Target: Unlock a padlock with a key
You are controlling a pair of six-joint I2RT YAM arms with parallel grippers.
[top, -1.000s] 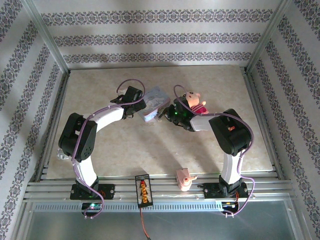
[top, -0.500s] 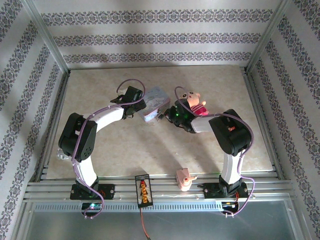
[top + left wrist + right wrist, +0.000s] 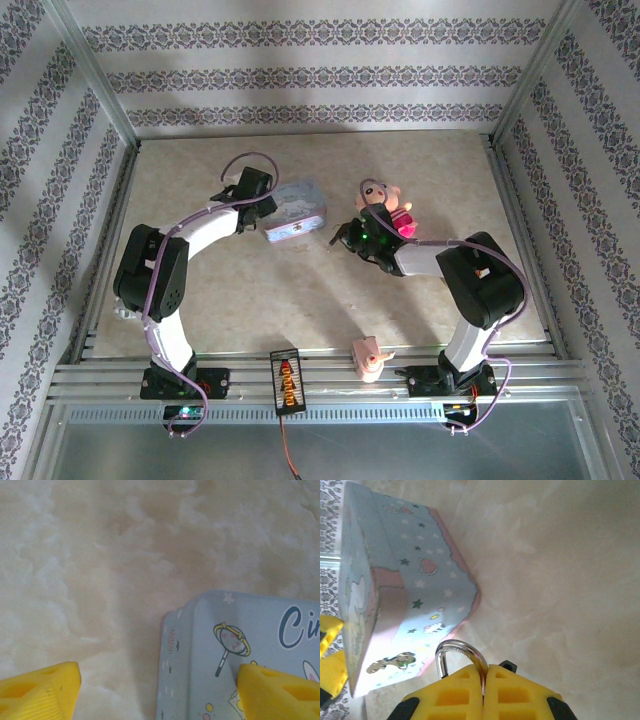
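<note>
**Table** (image 3: 300, 300): beige, marbled. Metal frame rails run along the left, right and near edges, and a papered wall closes the far side. There is a broad bare band along the far edge and another at near centre between the two arm bases. The right-hand strip beyond the doll is also bare.

**Tin** (image 3: 298, 208): pale blue, rectangular, lying flat left of centre with table on every side.

**Doll** (image 3: 392, 208): pink, right of centre, just beside the right arm's wrist.

**Figure** (image 3: 368, 358): small, pink, on the near rail (image 3: 520, 372), well apart from the tin.

**Left fingers** (image 3: 264, 212): at the tin's left end and spread wide apart, gripping nothing. In the left wrist view one finger sits over the lid corner and the other over bare table, with the tin's corner between them.

**Right fingers** (image 3: 484, 682): pressed together and clamped on the padlock. From above they lie just right of the tin's near corner, between tin and doll.

**Padlock** (image 3: 461, 646): held in the right fingers. Its silvery shackle loops out past the fingertips toward the tin's lower corner. Whether the shackle touches the tin cannot be told. A small dark part shows at the fingertips just right of the shackle, too little of it to identify. Bare table lies open to the right of the shackle.
</note>
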